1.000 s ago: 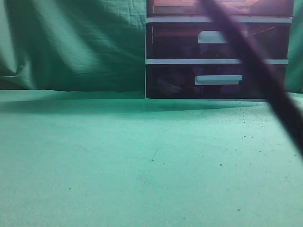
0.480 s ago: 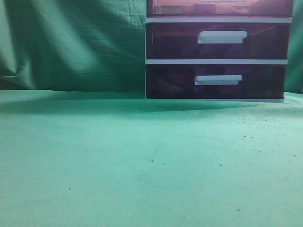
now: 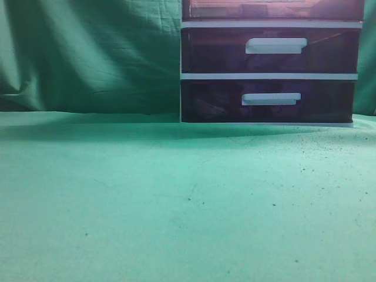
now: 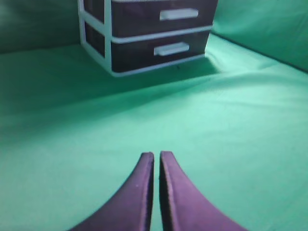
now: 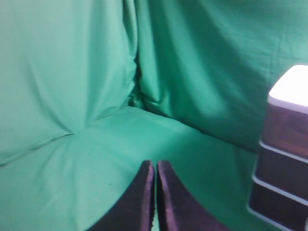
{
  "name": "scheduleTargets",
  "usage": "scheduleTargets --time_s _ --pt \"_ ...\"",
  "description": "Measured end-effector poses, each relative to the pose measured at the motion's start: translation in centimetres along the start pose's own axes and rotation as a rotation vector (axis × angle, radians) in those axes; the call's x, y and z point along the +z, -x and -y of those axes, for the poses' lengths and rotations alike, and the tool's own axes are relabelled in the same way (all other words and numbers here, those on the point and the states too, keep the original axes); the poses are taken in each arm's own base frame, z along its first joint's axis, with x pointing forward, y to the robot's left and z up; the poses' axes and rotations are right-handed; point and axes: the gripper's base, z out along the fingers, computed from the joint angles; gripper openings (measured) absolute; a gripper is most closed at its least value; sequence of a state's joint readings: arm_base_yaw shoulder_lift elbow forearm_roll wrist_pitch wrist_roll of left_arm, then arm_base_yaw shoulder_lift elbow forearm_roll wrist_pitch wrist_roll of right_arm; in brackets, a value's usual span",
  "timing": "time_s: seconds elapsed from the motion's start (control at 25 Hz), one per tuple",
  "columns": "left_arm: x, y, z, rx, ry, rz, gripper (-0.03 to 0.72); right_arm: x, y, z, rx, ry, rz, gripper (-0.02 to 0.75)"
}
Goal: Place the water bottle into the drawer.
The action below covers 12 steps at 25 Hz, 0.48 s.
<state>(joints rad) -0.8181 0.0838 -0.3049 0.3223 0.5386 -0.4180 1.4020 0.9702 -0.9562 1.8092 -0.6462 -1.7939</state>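
a green cloth [image 3: 147, 200] covers the worktop and rises as a backdrop behind it, creased at the far left corner in the exterior view. nothing lies on the near or left stretch of the cloth. toward the far right edge stands a white-framed drawer unit [image 3: 269, 76], its base resting on the cloth. only a thin strip of its top drawer [image 3: 270, 8], a lighter pinkish-brown, shows at the upper edge of the exterior view, its front level with the frame. beneath it sit two dark purple drawers, the middle drawer [image 3: 211, 50] and the bottom drawer [image 3: 211, 101], each with a white bar handle set right of centre, both pushed in.

the water bottle appears in none of the three views; whether it lies inside the top drawer cannot be told.

in the left wrist view the left gripper [image 4: 157, 159] hangs over bare cloth near the front edge, fingers pressed together with only a hairline gap and nothing between them; the drawer unit stands well apart, ahead of it at the far edge. in the right wrist view the right gripper [image 5: 155, 167] is likewise clenched and empty, pointing at the backdrop's folded corner, with the drawer unit's white top and left side well off to its right.
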Motion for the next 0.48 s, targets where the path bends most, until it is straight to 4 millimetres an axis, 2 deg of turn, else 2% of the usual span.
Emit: scheduleTargets --time_s 0.08,0.24,0.48 --pt "0.5 -1.0 -0.1 0.006 0.005 -0.034 0.0 -0.2 -0.1 -0.6 0.014 0.03 -0.002 0.0" --pt "0.8 -1.8 -0.1 0.01 0.006 -0.055 0.0 -0.5 -0.1 -1.3 0.035 0.067 -0.004 0.0" --pt "0.9 -2.1 -0.1 0.01 0.008 -0.065 0.0 -0.6 -0.1 -1.4 0.039 0.075 -0.004 0.0"
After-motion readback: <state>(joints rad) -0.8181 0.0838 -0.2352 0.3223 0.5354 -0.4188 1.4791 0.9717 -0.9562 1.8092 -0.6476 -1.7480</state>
